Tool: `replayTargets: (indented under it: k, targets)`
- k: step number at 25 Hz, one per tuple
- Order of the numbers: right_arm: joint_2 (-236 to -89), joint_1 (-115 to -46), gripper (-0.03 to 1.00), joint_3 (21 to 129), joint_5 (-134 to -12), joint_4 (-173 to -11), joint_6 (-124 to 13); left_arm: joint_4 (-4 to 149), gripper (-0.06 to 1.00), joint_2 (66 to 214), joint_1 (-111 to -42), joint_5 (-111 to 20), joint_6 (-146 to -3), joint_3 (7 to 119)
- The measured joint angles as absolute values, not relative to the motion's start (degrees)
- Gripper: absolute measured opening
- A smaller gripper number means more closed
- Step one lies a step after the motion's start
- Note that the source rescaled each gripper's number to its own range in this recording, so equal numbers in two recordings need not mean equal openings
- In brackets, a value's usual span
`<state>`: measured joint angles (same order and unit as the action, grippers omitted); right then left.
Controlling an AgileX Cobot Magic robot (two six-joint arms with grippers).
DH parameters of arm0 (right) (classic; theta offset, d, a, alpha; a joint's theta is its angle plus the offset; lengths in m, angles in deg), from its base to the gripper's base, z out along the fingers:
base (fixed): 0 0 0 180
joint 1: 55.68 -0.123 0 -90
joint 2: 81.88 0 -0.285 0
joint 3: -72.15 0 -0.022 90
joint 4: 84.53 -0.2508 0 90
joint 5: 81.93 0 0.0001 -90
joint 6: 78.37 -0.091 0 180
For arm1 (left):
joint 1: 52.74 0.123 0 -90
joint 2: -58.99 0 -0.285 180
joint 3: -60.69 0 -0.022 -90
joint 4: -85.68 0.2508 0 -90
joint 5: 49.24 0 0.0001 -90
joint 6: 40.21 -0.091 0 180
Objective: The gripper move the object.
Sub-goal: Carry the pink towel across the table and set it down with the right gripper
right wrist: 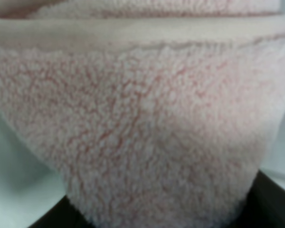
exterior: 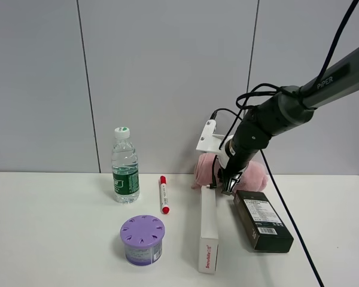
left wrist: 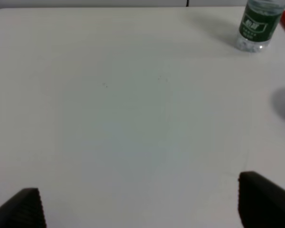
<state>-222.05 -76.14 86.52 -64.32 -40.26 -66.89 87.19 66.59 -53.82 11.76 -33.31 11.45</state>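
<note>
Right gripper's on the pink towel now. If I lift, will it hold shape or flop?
Probably floppy: the pink towel looks soft and fluffy, bunching in the right gripper. It is likely light for its bulk, and the pile should resist slipping. Its ends may sag onto the white box.

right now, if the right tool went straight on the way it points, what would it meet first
The pink towel: it fills the right wrist view and seems pinched in the right tool; depth beyond it is unclear.

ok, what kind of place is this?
Likely a lab test bench: plain white table, grey wall panels, and unrelated props laid out, like a water bottle and pink towel.
</note>
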Motion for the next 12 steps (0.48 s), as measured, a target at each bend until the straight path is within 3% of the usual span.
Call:
replayTargets:
  k: [12]
  targets:
    - [-212.6,-76.1,0.00,86.4,-58.7,-51.8,-68.3,87.2,1.00,66.6,-53.8,11.8,-33.3,11.4]
